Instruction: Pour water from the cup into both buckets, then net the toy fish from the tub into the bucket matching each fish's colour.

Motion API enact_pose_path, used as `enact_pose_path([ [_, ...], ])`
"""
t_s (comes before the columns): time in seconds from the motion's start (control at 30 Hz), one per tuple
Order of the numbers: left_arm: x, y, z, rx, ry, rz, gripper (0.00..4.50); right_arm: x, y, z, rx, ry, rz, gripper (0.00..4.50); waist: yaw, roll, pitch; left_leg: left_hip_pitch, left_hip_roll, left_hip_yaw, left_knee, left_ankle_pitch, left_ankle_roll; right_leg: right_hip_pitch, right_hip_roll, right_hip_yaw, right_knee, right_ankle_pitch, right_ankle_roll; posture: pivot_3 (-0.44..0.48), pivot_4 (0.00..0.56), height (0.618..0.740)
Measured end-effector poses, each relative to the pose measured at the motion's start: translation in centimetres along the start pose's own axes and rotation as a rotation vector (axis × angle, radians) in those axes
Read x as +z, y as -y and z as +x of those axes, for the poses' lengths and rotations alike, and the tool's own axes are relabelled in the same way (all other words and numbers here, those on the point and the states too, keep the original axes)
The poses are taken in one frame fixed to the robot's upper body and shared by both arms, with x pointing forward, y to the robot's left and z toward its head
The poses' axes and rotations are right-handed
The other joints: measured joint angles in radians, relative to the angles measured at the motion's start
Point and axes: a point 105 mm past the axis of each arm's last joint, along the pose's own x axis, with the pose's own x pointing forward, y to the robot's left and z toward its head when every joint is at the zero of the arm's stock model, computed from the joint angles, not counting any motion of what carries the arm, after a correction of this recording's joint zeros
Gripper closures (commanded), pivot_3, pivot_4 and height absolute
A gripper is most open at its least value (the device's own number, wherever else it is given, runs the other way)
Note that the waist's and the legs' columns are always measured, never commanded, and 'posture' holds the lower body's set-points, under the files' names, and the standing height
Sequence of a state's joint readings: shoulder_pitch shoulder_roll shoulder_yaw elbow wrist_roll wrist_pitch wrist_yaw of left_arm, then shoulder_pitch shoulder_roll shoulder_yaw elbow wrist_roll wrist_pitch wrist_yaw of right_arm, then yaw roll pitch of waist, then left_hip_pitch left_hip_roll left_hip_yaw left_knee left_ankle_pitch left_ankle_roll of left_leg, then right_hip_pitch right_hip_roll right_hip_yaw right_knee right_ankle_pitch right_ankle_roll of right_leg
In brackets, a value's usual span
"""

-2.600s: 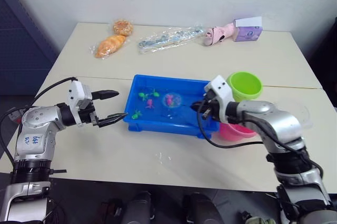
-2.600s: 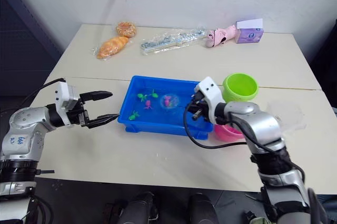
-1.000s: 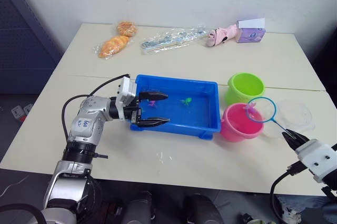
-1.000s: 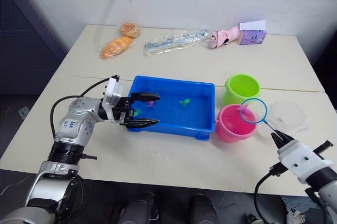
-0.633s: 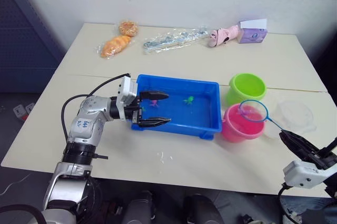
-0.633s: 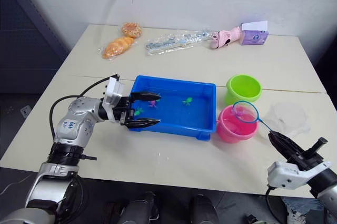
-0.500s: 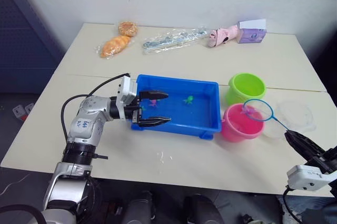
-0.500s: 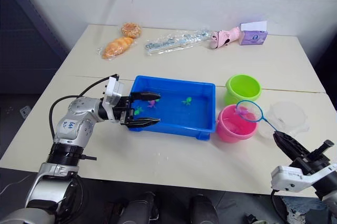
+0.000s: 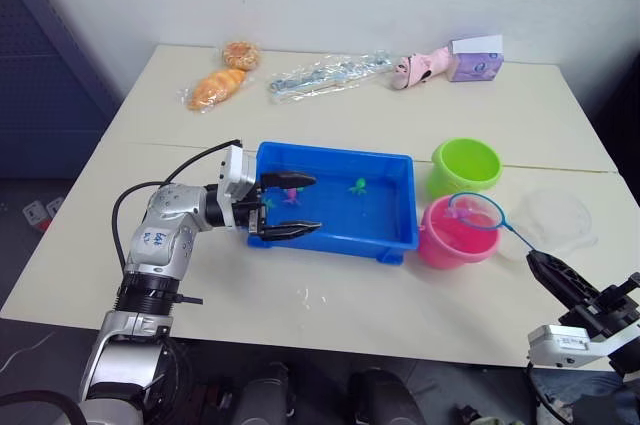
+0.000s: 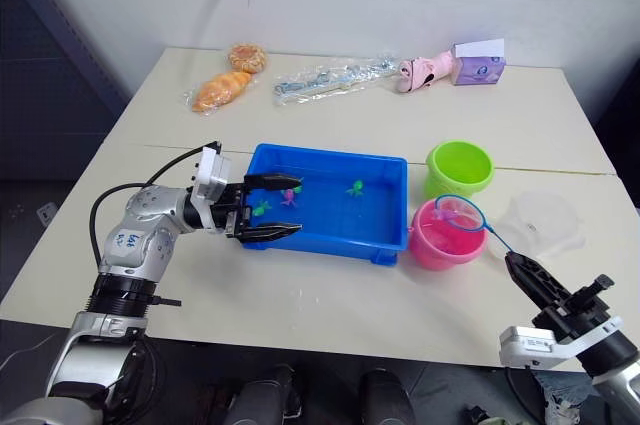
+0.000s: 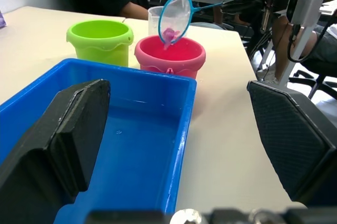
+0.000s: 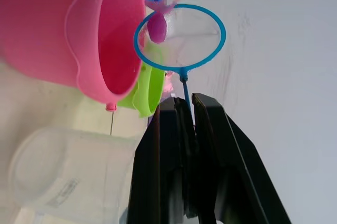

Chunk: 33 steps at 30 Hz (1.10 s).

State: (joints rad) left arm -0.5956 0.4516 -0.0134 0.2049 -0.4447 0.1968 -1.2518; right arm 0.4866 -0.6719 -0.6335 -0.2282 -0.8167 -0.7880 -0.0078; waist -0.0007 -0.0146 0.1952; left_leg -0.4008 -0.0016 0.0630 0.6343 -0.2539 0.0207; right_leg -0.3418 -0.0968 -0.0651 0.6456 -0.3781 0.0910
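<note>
Fish (image 12: 157,27) number one, a pink one, sits in my net (image 9: 476,211), right over the pink bucket (image 9: 455,236). My right claw (image 12: 185,129) is squeezed tight on the net's handle. My left claw (image 9: 288,207) is wide open at the tub's (image 9: 395,235) left end. Green (image 9: 356,186) and pink fish (image 9: 291,195) wait in the tub, left of the buckets, so lots is left.

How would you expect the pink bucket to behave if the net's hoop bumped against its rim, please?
The pink bucket looks like thin plastic, so probably light and easily nudged. Its base seems narrower than its mouth, so it might tip. The net over it looks flimsy, so a bump would likely be gentle.
</note>
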Motion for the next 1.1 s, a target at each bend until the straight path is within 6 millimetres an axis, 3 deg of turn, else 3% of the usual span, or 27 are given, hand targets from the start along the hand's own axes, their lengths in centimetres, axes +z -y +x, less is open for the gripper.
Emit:
enact_pose_path([
  [0.17, -0.2, 0.0, 0.0, 0.009, -0.001, -0.005, 0.03, 0.3, -0.7, 0.1, 0.014, -0.002, 0.025, 4.50, 0.000, 0.000, 0.000, 0.000, 0.000, 0.000, 0.000, 0.000, 0.000, 0.000, 0.000, 0.000, 0.000, 0.000, 0.000, 0.000, 0.150, 0.740],
  [0.37, -0.2, -0.1, 0.0, 0.017, 0.000, -0.004, 0.03, -0.3, 0.4, 0.3, -0.039, -0.037, 0.097, 4.50, -0.002, 0.000, 0.000, 0.001, 0.000, 0.000, 0.000, 0.000, 0.000, 0.000, 0.000, 0.000, 0.001, 0.000, 0.000, 0.000, 0.150, 0.740],
  [0.43, -0.2, -0.1, -0.3, 0.025, -0.006, -0.005, 0.03, -0.3, 1.6, 1.0, -0.083, -0.022, 0.208, 4.50, -0.006, 0.000, 0.000, 0.001, 0.000, 0.001, 0.000, 0.000, 0.000, 0.001, 0.000, 0.001, 0.001, 0.000, 0.000, 0.000, 0.150, 0.740],
  [0.53, -0.2, -0.4, -1.3, 0.050, -0.026, 0.001, 0.03, 1.0, 3.8, 2.7, -0.109, 0.086, 0.388, 4.50, -0.013, 0.000, 0.000, 0.004, 0.001, 0.001, 0.000, 0.000, 0.000, 0.003, 0.000, 0.000, 0.001, 0.000, 0.000, 0.000, 0.150, 0.740],
  [0.63, -0.3, -0.8, -3.4, 0.109, -0.059, 0.008, 0.03, 3.4, 5.3, 5.4, -0.048, 0.229, 0.735, 4.50, -0.025, 0.000, 0.000, 0.005, 0.003, 0.000, 0.000, 0.000, 0.001, 0.004, 0.001, 0.000, 0.001, 0.000, 0.000, 0.000, 0.150, 0.740],
  [0.77, 0.0, -1.5, -5.9, 0.197, -0.075, 0.021, 0.03, 5.3, 7.2, 8.3, -0.035, 0.329, 1.012, 4.50, -0.024, 0.000, 0.000, 0.004, 0.003, -0.001, 0.001, 0.000, 0.001, 0.004, 0.001, 0.000, 0.002, 0.000, 0.000, 0.000, 0.150, 0.740],
  [0.97, -0.2, -1.7, -10.6, 0.326, -0.145, 0.025, 0.03, 9.1, 4.2, 13.0, 0.254, 0.250, 1.311, 4.50, -0.026, -0.001, 0.000, 0.001, 0.002, -0.001, 0.002, 0.000, 0.002, 0.000, -0.002, -0.001, 0.002, 0.000, -0.001, 0.000, 0.150, 0.740],
  [1.1, -0.3, -1.4, -12.2, 0.367, -0.176, 0.026, 0.03, 10.1, 4.2, 15.1, 0.353, 0.214, 1.352, 4.50, -0.023, -0.001, 0.000, -0.003, 0.002, -0.003, 0.002, -0.001, 0.003, -0.002, -0.002, -0.002, 0.002, 0.000, -0.001, 0.000, 0.150, 0.740],
])
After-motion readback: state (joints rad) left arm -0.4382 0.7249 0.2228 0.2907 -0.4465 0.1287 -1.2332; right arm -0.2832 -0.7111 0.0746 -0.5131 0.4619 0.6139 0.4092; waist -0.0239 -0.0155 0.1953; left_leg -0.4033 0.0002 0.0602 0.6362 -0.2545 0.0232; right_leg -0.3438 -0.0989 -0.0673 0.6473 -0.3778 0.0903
